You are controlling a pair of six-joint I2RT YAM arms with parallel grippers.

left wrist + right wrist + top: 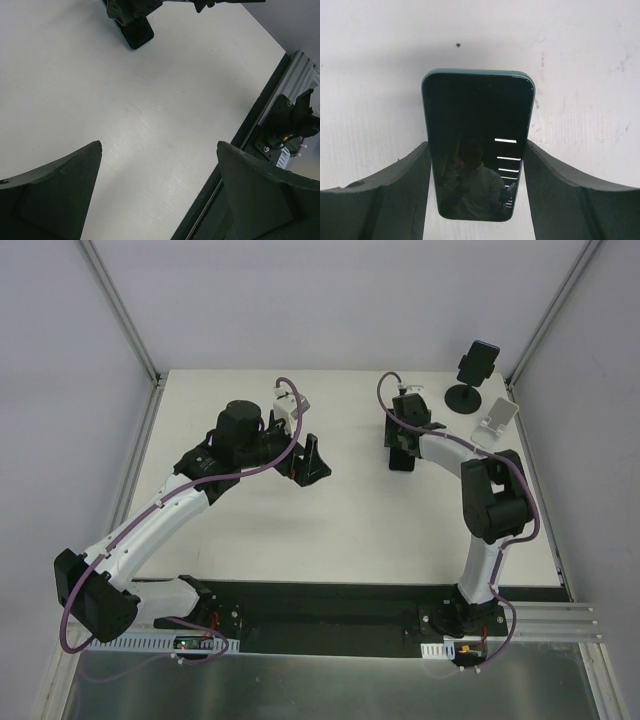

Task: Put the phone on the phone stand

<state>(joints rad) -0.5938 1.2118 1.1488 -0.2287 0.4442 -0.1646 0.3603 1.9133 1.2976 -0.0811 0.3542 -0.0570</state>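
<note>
Right wrist view: dark-screened green-edged phone (477, 110) clamped between right gripper (476, 146) fingers, right of white table (350, 530) centre. Top view alone: white phone stand (497, 420) by far right corner; left gripper (305, 462) gaping.

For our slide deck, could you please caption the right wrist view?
Jaws clamp the dark-screened phone by its long edges, white table behind.

A flat white matte table (350, 530) fills the middle. Plain grey walls (330, 300) stand behind it and at both sides, with slanted aluminium frame posts (120, 310) rising from its far corners. A long black base plate (330, 615) lies along its near edge. A black round-footed clamp holder (468, 395) stands at its far right corner.
</note>
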